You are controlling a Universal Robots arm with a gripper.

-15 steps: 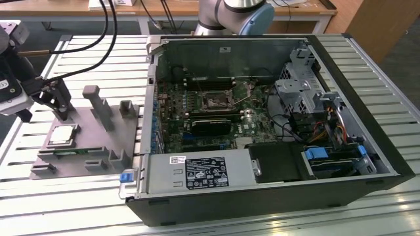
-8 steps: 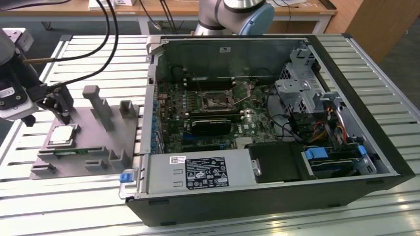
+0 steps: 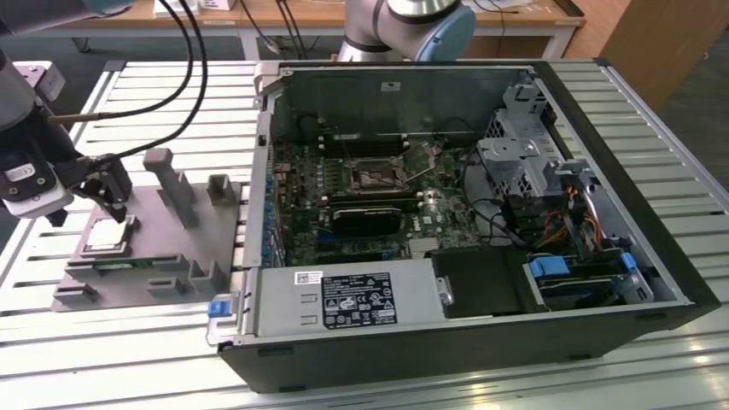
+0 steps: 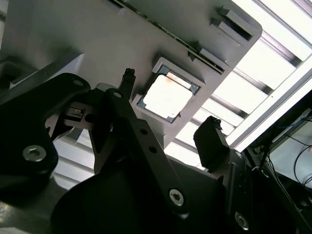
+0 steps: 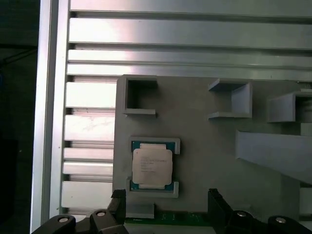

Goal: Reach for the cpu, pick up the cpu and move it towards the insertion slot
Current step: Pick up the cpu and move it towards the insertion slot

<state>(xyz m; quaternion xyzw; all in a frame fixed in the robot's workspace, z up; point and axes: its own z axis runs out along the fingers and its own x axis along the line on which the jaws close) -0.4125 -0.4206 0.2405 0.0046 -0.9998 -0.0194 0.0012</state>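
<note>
1 spread tool [image 5: 165, 195] over the cpu [image 5: 152, 168] — exterior view: insertion slot [image 3: 374, 175] apart.

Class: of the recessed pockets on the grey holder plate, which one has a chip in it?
The square pocket nearest the gripper, holding the cpu; the two open-sided pockets farther off are empty.

The exterior view looks steeply down across the bench [image 3: 148, 85] from well back. The first wrist view faces straight down, close over the grey tray [image 5: 204, 146] at the bench's edge. The second, seemingly lower and tilted, shares its cpu [image 4: 168, 97].
</note>
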